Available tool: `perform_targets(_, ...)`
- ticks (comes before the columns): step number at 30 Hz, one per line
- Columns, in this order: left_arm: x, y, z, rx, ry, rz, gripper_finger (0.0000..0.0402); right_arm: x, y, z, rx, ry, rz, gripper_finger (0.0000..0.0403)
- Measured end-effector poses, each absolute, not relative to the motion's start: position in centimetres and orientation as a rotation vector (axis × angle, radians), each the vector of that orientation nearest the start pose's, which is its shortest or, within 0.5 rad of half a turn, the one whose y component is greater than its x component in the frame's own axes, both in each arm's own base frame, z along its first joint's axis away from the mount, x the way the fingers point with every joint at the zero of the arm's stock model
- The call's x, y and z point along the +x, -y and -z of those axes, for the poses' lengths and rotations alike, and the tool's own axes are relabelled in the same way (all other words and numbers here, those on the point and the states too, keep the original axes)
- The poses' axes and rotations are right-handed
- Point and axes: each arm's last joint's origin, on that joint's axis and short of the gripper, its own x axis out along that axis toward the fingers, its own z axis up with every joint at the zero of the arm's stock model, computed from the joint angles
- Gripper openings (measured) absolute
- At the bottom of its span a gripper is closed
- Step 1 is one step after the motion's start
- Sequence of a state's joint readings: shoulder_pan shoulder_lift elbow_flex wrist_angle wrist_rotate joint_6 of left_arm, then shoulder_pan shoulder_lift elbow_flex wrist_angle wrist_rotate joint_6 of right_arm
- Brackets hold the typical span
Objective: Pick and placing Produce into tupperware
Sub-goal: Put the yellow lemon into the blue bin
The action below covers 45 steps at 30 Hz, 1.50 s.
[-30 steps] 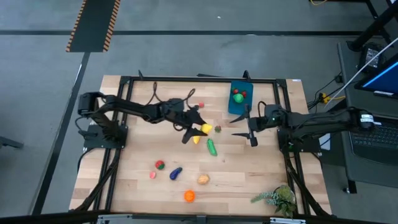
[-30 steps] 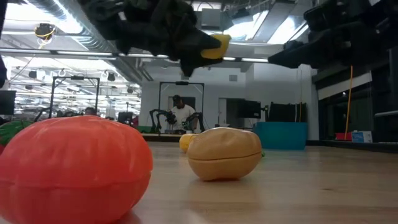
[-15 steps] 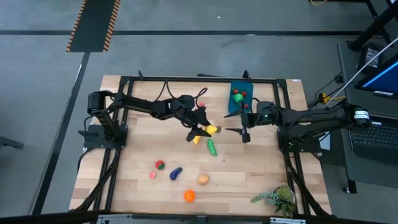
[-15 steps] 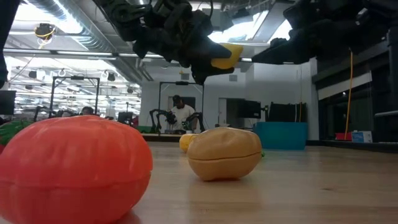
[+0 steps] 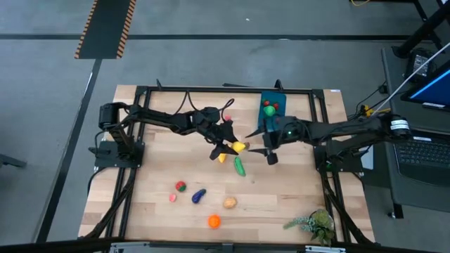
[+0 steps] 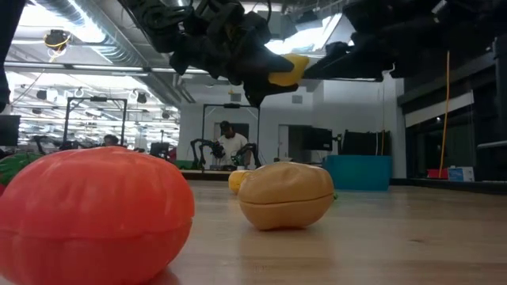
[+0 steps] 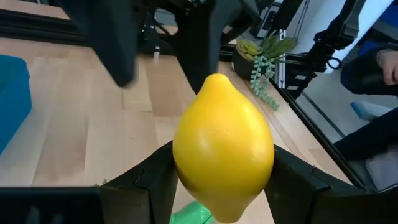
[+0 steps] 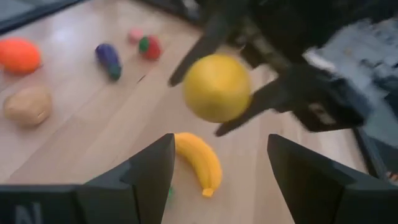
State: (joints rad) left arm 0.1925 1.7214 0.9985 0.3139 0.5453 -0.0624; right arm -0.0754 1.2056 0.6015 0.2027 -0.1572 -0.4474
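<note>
A yellow lemon (image 5: 242,147) hangs above the middle of the table with my left gripper (image 5: 233,145) shut on it. The left wrist view shows the lemon (image 7: 222,146) large between that gripper's fingers. My right gripper (image 5: 252,143) stands open just to the lemon's right, pointing at it without touching; the lemon (image 8: 216,87) is beyond its fingertips (image 8: 149,168). Under the lemon a banana (image 5: 223,158) and a green cucumber (image 5: 240,166) lie on the wood. The blue tupperware (image 5: 271,118) stands at the far right with a green and two red pieces inside. My left gripper pinches the lemon's two sides (image 7: 181,163) between its two fingers. The fingers come from the table's left, slanting a little downward. The lemon is lifted clear of the table, and its pointed end (image 7: 216,79) sticks out past the fingers.
A strawberry (image 5: 180,186), a pink piece (image 5: 172,198), a purple eggplant (image 5: 199,196), a tan potato (image 5: 230,203) and an orange (image 5: 214,221) lie toward the near edge. A leafy sprig (image 5: 313,225) sits at the near right corner. Free wood lies at the left.
My right gripper has moved toward the table's left, closing in on the lemon, its fingers staying open. My left gripper carried the lemon slightly toward the right early on, then held still.
</note>
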Motion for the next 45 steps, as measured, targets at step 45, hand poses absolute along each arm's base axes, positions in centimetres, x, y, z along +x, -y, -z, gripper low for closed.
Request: perform_targets(45, 36.1, -5.4, -20.6, -0.199, -0.437, 0.385, 0.0189, 26.6, 0.5, -24.3, -0.294, -0.442, -0.116, 0.0257)
